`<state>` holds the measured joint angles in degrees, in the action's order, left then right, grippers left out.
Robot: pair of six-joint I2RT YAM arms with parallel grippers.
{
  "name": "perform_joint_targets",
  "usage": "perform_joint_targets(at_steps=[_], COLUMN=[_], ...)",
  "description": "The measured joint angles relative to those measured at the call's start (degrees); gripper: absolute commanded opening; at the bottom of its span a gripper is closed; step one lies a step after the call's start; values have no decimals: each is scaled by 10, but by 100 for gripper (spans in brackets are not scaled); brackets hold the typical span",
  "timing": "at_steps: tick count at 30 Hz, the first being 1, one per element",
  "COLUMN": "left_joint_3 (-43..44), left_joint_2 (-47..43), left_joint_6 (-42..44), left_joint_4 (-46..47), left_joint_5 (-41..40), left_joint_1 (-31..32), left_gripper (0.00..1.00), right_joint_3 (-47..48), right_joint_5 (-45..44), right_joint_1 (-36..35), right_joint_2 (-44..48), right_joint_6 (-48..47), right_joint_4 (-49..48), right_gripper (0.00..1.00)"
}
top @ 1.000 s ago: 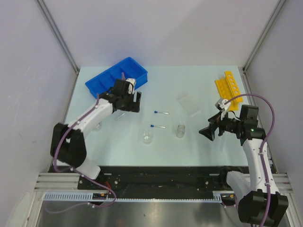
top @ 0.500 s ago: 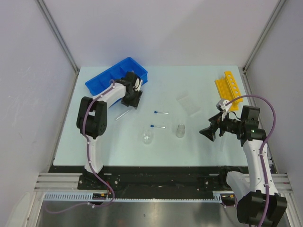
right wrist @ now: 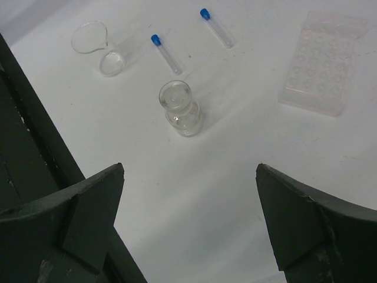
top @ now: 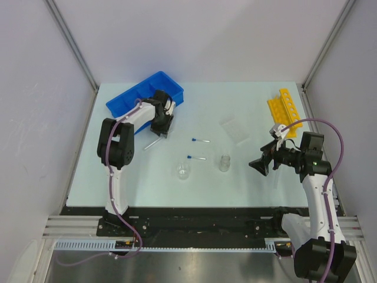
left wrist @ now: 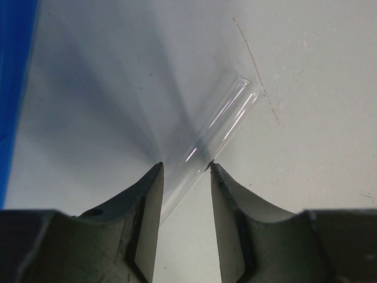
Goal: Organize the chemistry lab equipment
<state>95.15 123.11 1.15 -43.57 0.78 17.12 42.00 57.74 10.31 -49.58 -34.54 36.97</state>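
The left claw (top: 159,130) is low on the desk (top: 235,97), just beside the blue tray (top: 136,100). The tray wall blocks the far side. A long clear tube (left wrist: 218,130) lies in the gap between its fingers.

In the middle, the beaker (top: 184,171), the vial (top: 224,163) and two blue-capped tubes (top: 200,140) stand near each other with small gaps.

The right claw (top: 259,165) has bare desk up to the vial. The clear plate (top: 234,130) and yellow rack (top: 284,109) lie farther back.
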Motion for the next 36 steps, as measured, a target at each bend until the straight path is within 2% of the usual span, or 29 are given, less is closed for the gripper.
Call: perform_joint_targets(at_steps=[11, 18, 29, 36], left_joint_3=[-2, -7, -52, -90], left_joint_2=[5, 3, -30, -86], left_joint_6=[3, 4, 8, 8], left_joint_4=[0, 7, 37, 41], left_joint_5=[-1, -21, -30, -27], left_joint_1=[-2, 4, 10, 12], left_gripper=[30, 19, 16, 15], right_joint_3=[0, 0, 0, 0], right_joint_5=[0, 0, 13, 24], right_joint_1=[8, 11, 36, 45], right_joint_2=[3, 5, 13, 22], right_joint_6=[0, 0, 0, -1], right_joint_4=[0, 0, 0, 3], right_gripper=[100, 100, 100, 100])
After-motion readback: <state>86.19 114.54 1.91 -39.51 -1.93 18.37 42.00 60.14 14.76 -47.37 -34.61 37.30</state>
